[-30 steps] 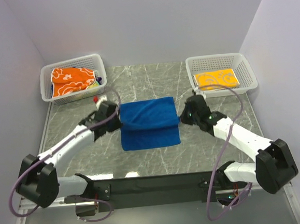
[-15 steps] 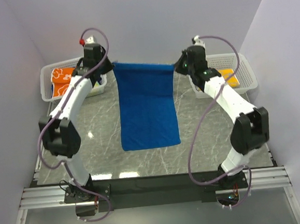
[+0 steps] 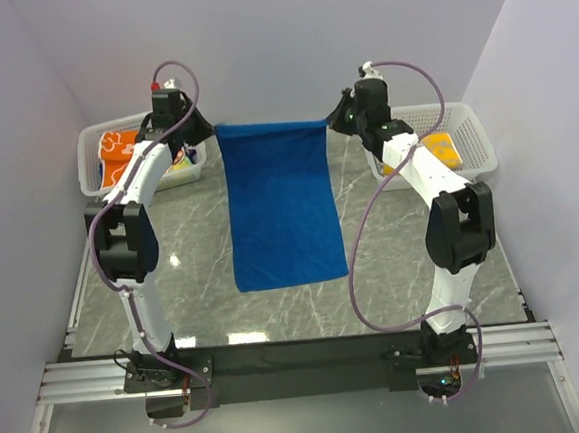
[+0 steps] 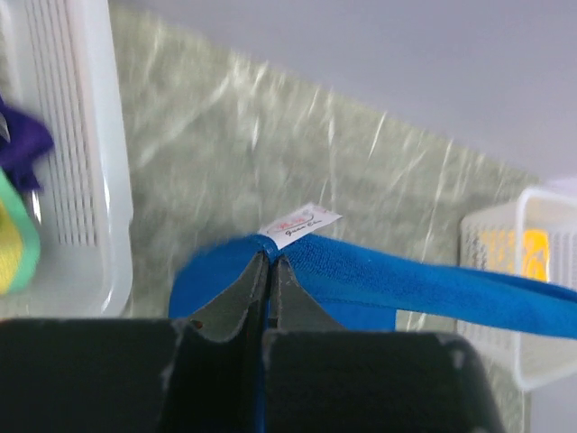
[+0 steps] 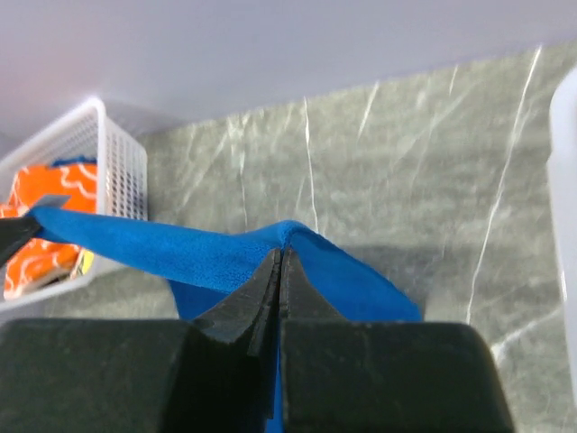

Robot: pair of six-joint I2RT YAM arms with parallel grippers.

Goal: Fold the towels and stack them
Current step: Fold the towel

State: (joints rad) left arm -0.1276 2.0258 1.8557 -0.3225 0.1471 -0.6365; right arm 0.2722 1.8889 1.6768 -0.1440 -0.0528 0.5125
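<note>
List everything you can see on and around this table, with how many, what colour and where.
blue towel: one, royal blue, held up by its two far corners, lower edge reaching the table
tag: one, white, on the blue towel's corner by the left hand
orange towel: one, orange with white pattern, in the left basket
yellow towel: one, yellow, in the right basket
purple cloth: one, purple, in the left basket
left basket: one, white mesh, far left corner
right basket: one, white mesh, far right corner
table: one, grey-green marble
left hand: one, black, shut on the blue towel's left corner
right hand: one, black, shut on its right corner
</note>
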